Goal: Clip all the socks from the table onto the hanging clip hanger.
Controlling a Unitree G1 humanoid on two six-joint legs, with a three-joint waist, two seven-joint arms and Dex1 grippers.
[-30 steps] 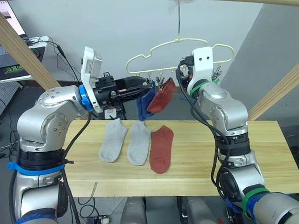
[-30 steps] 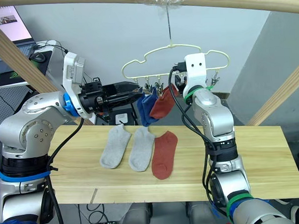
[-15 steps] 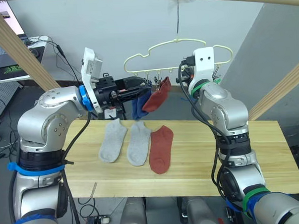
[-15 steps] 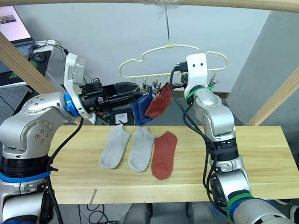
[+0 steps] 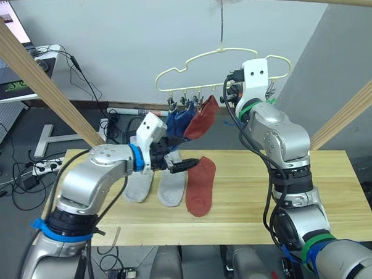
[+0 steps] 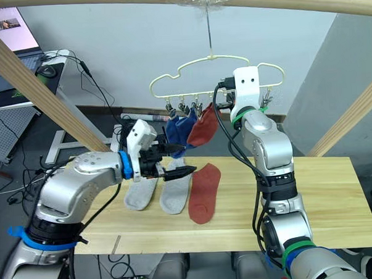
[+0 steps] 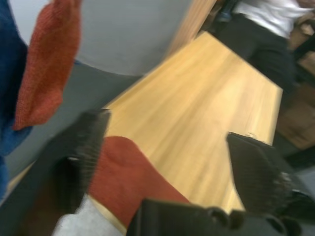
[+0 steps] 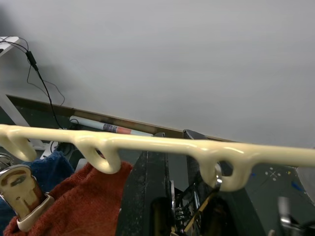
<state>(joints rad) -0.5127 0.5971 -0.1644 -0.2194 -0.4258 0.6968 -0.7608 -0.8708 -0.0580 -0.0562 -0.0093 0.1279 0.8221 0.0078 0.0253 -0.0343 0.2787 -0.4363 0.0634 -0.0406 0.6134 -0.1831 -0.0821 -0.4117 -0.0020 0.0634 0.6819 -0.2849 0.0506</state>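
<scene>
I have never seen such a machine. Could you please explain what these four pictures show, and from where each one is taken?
This is a humanoid robot with two arms, each ending in a black two-fingered pincer. The two wide pictures come from cameras on its head, looking down over the arms. The other two come from a camera on each wrist. On the wooden table lie two grey socks and one red sock. Blue socks and another red sock hang clipped on the yellow hanger. The left pincer is open and empty, low over the table. The right arm reaches up to the hanger.
</scene>
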